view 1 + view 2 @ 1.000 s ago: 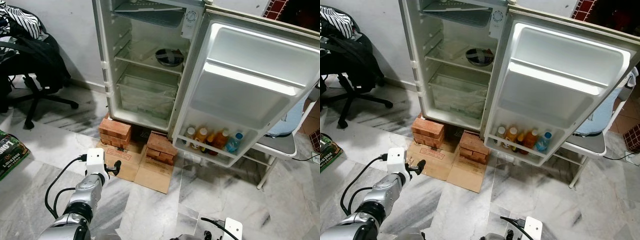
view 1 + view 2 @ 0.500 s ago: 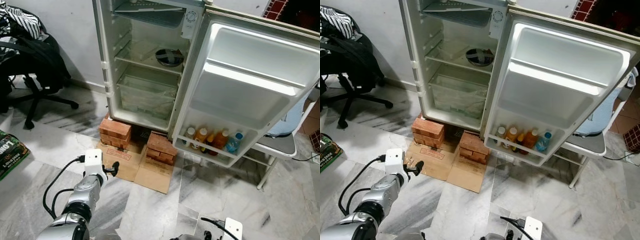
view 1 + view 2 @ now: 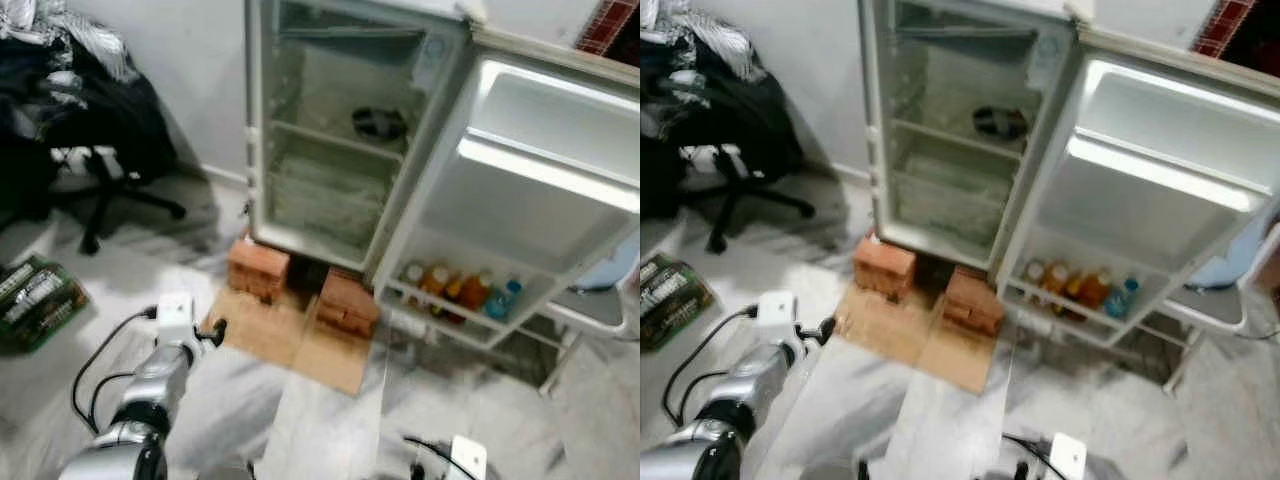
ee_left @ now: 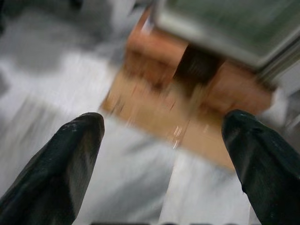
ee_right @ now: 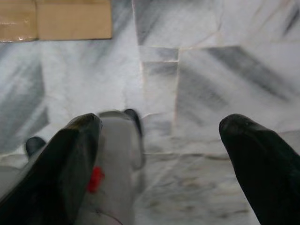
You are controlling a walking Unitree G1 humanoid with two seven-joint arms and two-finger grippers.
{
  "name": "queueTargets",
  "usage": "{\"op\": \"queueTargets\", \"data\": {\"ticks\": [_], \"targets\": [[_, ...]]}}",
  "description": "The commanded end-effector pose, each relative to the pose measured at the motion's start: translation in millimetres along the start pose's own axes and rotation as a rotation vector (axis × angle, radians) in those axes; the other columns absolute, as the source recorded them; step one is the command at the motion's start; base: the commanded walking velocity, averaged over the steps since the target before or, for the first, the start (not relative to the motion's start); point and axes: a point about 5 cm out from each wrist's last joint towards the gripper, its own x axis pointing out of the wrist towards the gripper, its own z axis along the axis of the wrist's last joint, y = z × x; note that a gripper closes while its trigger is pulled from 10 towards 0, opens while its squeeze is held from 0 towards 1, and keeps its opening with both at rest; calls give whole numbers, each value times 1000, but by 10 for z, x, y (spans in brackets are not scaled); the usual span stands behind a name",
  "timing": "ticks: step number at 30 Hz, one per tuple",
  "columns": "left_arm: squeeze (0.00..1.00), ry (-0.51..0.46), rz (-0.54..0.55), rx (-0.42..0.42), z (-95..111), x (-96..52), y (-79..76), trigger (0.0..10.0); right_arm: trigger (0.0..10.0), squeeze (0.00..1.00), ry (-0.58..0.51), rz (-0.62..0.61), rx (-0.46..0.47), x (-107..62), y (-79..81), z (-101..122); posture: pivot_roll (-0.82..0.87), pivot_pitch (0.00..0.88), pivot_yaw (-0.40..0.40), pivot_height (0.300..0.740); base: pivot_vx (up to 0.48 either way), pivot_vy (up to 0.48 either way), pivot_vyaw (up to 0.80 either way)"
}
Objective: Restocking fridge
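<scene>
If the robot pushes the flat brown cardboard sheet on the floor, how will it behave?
The flat brown cardboard sheet looks thin, so it is probably light and would bend rather than stay stiff. The red bricks seem to rest on its far edge, likely pinning it. On the smooth marble floor a free part might slide easily.

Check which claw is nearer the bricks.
Left. The left claw hangs open just short of the bricks; the right claw, also open, hangs low over bare floor.

Home: fridge (image 3: 350,150), office chair (image 3: 95,150)
</scene>
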Motion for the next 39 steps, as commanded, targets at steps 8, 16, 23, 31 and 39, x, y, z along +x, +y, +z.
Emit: {"op": "queueTargets", "data": {"ticks": [8, 16, 23, 31, 39], "targets": [[0, -51, -36, 72, -9, -46, -67, 10000, 10000, 0, -642, 534, -300, -402, 1670, 2371, 50, 0, -85, 740, 0, 480, 0], [0, -187, -32, 25, 69, -137, -41, 10000, 10000, 0, -747, 613, -227, -516, 1742, 2428, 53, 0, -77, 740, 0, 150, 0], [0, -195, -52, 46, 108, -127, -72, 10000, 10000, 0, -722, 596, -270, -466, 1713, 2336, 64, 0, -103, 740, 0, 0, 0], [0, -209, -54, 51, 142, -153, 2, 10000, 10000, 0, -721, 585, -280, -444, 1673, 2309, 63, 0, -96, 740, 98, 428, 0], [0, -223, -81, 74, 176, -155, -16, 10000, 10000, 0, -724, 569, -275, -434, 1651, 2291, 57, 0, -90, 740, 318, 350, 0]]}}
